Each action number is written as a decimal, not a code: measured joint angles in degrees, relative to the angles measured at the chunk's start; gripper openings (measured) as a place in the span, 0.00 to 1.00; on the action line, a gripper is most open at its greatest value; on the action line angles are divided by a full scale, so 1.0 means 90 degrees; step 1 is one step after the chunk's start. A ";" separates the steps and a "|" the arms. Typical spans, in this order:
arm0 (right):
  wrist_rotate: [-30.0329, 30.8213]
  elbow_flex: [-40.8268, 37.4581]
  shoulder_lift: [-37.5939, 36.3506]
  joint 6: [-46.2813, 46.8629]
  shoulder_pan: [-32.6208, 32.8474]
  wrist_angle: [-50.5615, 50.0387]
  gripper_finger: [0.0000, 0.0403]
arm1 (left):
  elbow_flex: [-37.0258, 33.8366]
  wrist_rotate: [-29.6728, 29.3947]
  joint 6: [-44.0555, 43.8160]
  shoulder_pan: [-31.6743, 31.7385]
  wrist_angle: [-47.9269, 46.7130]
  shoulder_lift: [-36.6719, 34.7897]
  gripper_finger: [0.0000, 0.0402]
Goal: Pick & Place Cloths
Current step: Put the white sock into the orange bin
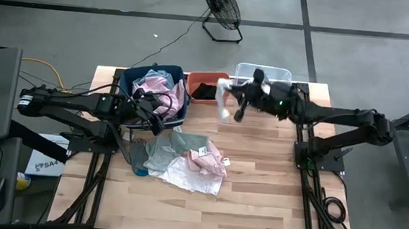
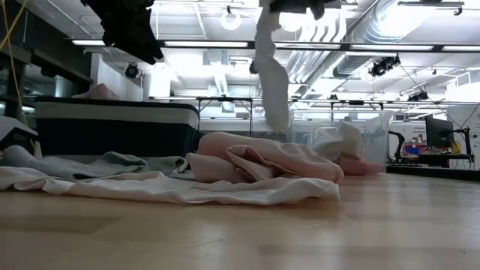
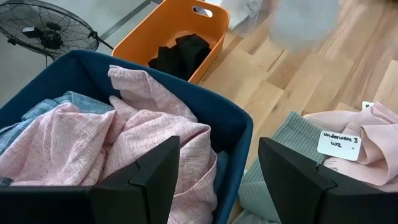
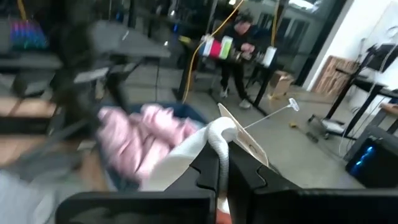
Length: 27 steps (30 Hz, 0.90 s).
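High view gives you the white cloth [image 1: 225,101] dangling above the table [image 1: 257,183], beside the orange bin [image 1: 205,81] and the clear bin [image 1: 264,71]. Your right gripper [image 1: 236,95] has its fingers pinched on that cloth's top edge. Your left gripper [image 1: 155,116] hangs half open and empty over the blue bin [image 1: 125,80], which holds the pale pink cloth [image 1: 156,89]. More cloths [image 1: 187,160] lie heaped mid-table.

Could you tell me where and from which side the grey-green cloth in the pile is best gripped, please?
Grip the grey-green cloth at its bare part on the pile's left side, coming from above. Probably best: there it lies flat and uncovered, while the coral pink cloth overlaps its right. The open left gripper is nearest.
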 joint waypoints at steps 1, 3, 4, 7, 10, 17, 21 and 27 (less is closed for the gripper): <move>-0.0103 0.0130 0.0014 -0.0002 -0.0100 0.0007 0.01 | 0.0000 0.0000 -0.0001 0.0000 0.0000 0.0000 0.53; -0.0390 0.0354 0.0027 -0.0028 -0.0333 0.0021 0.01 | 0.0000 0.0000 -0.0002 0.0000 0.0001 0.0000 0.53; -0.0550 0.0442 0.0030 -0.0092 -0.0448 0.0019 0.01 | 0.0000 0.0000 -0.0002 0.0000 0.0002 0.0000 0.53; -0.0966 0.0673 0.0113 -0.0274 -0.0784 0.0067 0.01 | 0.0000 0.0000 -0.0002 0.0000 0.0002 0.0000 0.53; -0.1076 0.0824 0.0291 -0.0265 -0.1121 0.0255 0.01 | 0.0000 0.0000 -0.0002 0.0000 0.0002 0.0000 0.53; -0.0714 0.1004 0.1158 0.0476 -0.1563 0.1132 0.01 | 0.0000 0.0000 -0.0002 0.0000 0.0008 0.0000 0.53; -0.0400 0.1011 0.1736 0.0487 -0.1656 0.1498 0.01 | 0.0000 0.0000 -0.0002 0.0000 0.0005 0.0000 0.53; -0.0076 0.1011 0.2445 0.0503 -0.1819 0.2074 0.01 | 0.0000 0.0000 0.0000 0.0000 0.0000 0.0000 0.53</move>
